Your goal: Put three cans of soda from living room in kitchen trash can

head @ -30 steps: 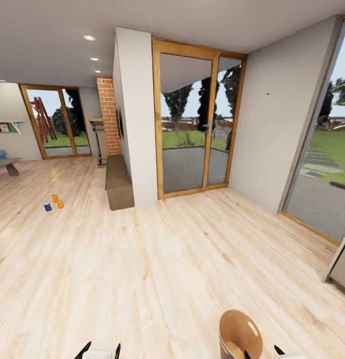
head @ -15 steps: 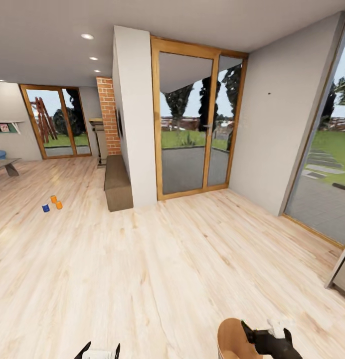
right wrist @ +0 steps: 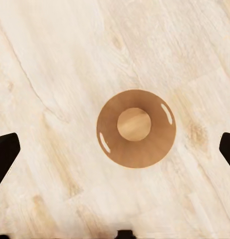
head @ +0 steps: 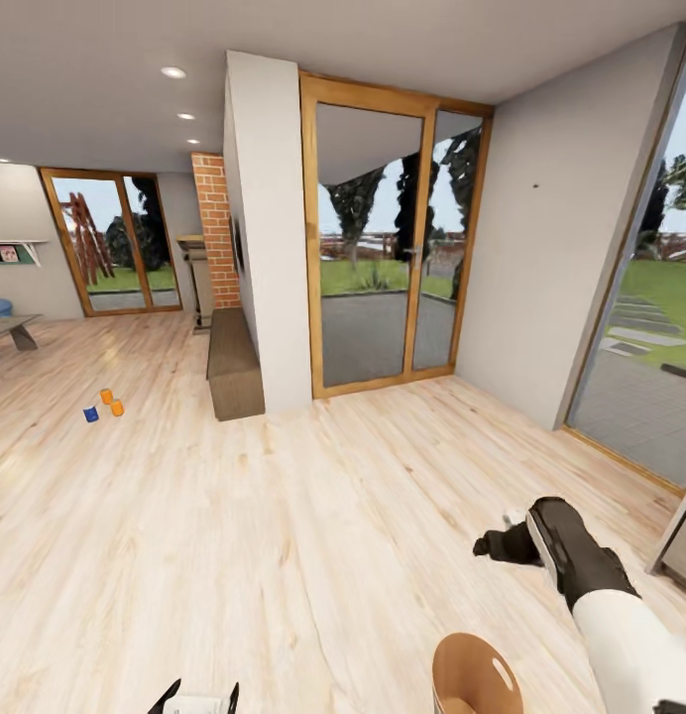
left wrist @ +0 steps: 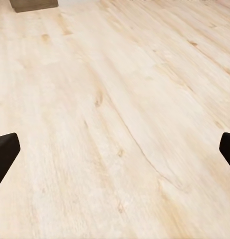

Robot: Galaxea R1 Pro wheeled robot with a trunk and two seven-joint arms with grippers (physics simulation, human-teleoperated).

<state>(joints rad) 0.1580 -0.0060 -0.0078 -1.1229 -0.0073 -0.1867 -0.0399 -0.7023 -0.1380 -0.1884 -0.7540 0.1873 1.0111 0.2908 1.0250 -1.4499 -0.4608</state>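
Note:
Far off at the left of the head view, the three cans of soda stand close together on the living-room floor: a dark blue one (head: 90, 415) and two orange ones (head: 106, 396) (head: 117, 408). The tash can (head: 476, 677) stands upright on the wood floor just in front of me, brown inside. In the right wrist view the tash can (right wrist: 136, 128) is seen straight from above, with nothing in it. My right gripper (head: 490, 543) hangs open above it, its fingers (right wrist: 5, 153) wide apart and clear of the rim. My left gripper (head: 199, 696) is open over bare floor, fingers (left wrist: 4, 155) spread.
A long low cabinet (head: 234, 365) runs along the white wall toward a red brick column (head: 215, 230). Glass doors (head: 385, 233) fill the far wall and a large window (head: 648, 317) the right. A low table (head: 10, 328) sits far left. Open plank floor lies between me and the cans.
My right gripper was at the tash can's rim; it has let go and risen up and forward. The tash can now stands free on the floor. The cans have not moved.

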